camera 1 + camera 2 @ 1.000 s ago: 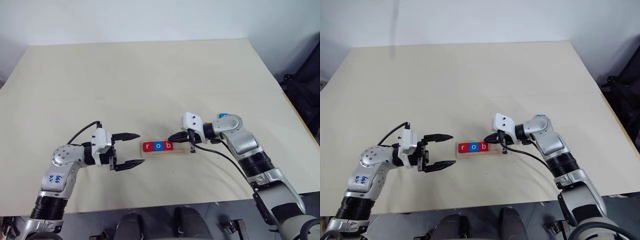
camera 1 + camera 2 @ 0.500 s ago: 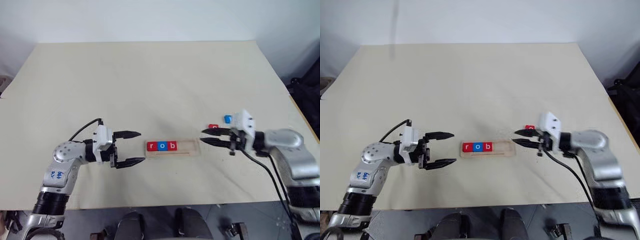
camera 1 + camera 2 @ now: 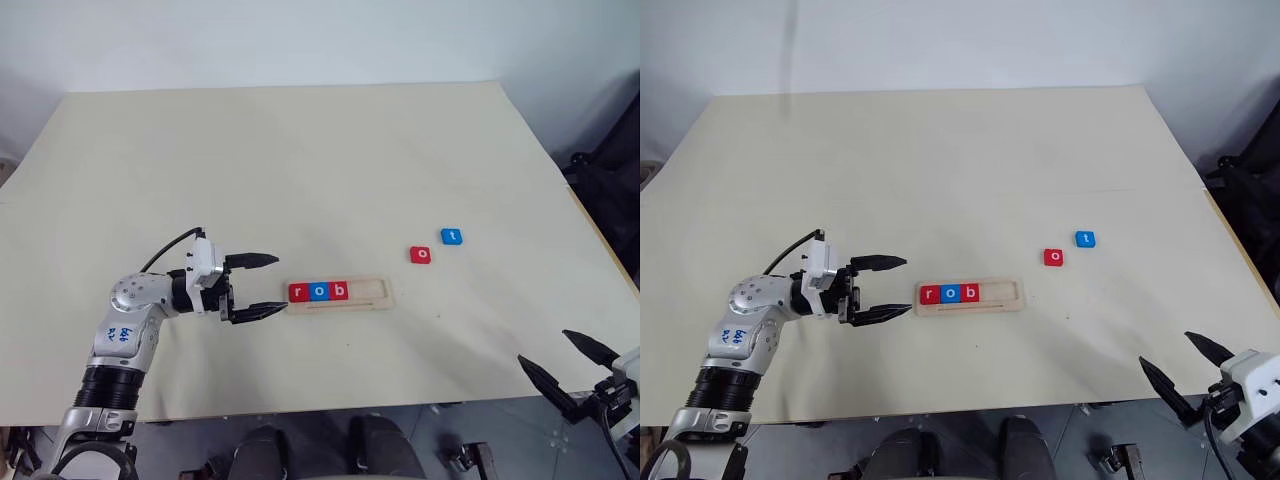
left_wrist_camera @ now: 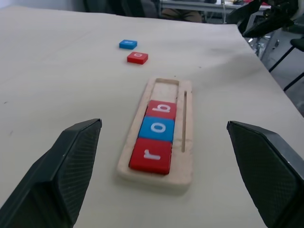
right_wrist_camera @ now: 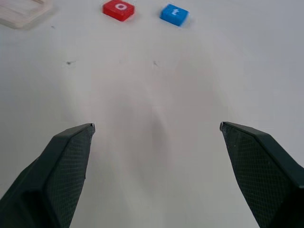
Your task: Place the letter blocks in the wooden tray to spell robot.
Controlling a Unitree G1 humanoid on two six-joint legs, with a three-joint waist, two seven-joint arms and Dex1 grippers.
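Inside the wooden tray (image 3: 338, 294): we see r, o, b seated
Right of tray: red o (image 3: 421, 255), blue t (image 3: 452, 237) left for us
Jaws: left gripper (image 3: 262, 286) and right gripper (image 3: 562, 361) both spread, empty

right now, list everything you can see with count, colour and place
table: one, cream, under everything
tray: one, pale wood, near the front middle of the table, right part of its slot bare
blocks in tray: three, red r, blue o, red b, side by side at the slot's left end
loose blocks: two, red o and blue t, on the table right of the tray, apart from each other
left gripper: one, black fingers open, at the tray's left end
right gripper: one, black fingers open, off the table's front right corner
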